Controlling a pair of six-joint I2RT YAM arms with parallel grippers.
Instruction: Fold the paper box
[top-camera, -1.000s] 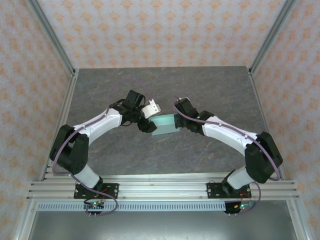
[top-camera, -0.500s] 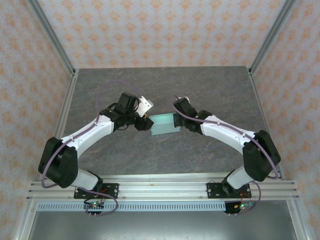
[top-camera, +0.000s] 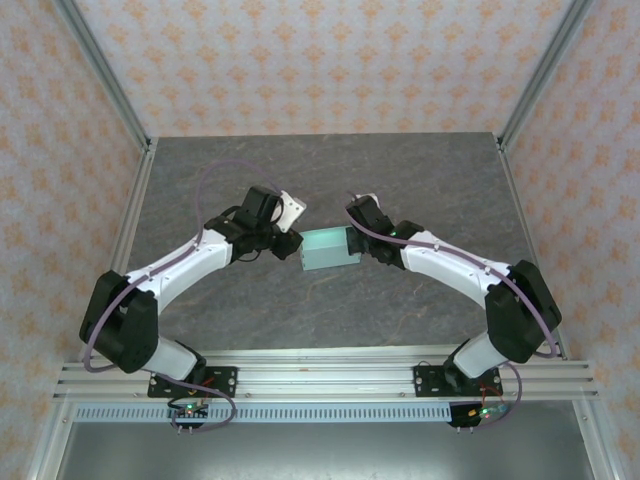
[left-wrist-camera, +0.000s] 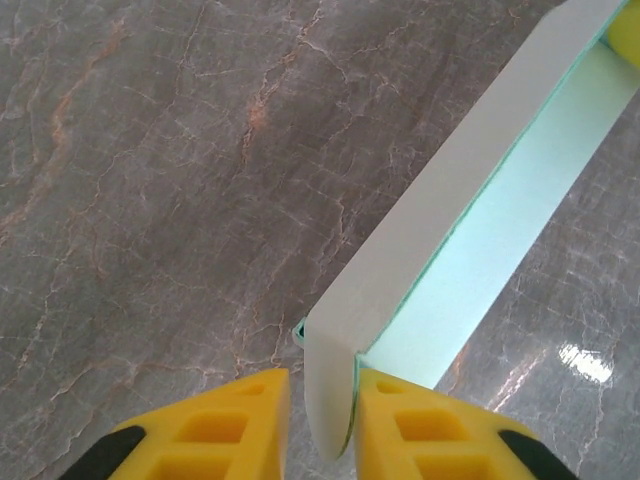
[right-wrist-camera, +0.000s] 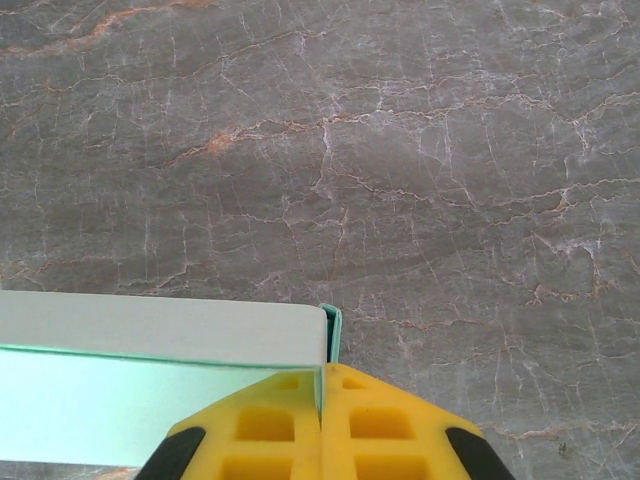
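The paper box (top-camera: 327, 249) is held between both arms above the middle of the surface (top-camera: 420, 170). The right gripper (right-wrist-camera: 320, 385) is pinched on one end flap; the left gripper (left-wrist-camera: 322, 392) is narrowed around the opposite flap. Next, creasing that flap inward seems called for. Both arms are bowed inward, wrists facing.

You are looking down on a bench (top-camera: 400, 180) with a grey stone-patterned top, veined with pale lines and a few rusty streaks that show close up in both wrist views. Walls (top-camera: 320, 60) papered in pale pink with small orange motifs close it in at the back and both sides. Silver aluminium posts (top-camera: 100, 75) rise at the back corners, and a slotted aluminium rail (top-camera: 320, 378) runs along your near edge. The light is even, with one bright glint on the surface.
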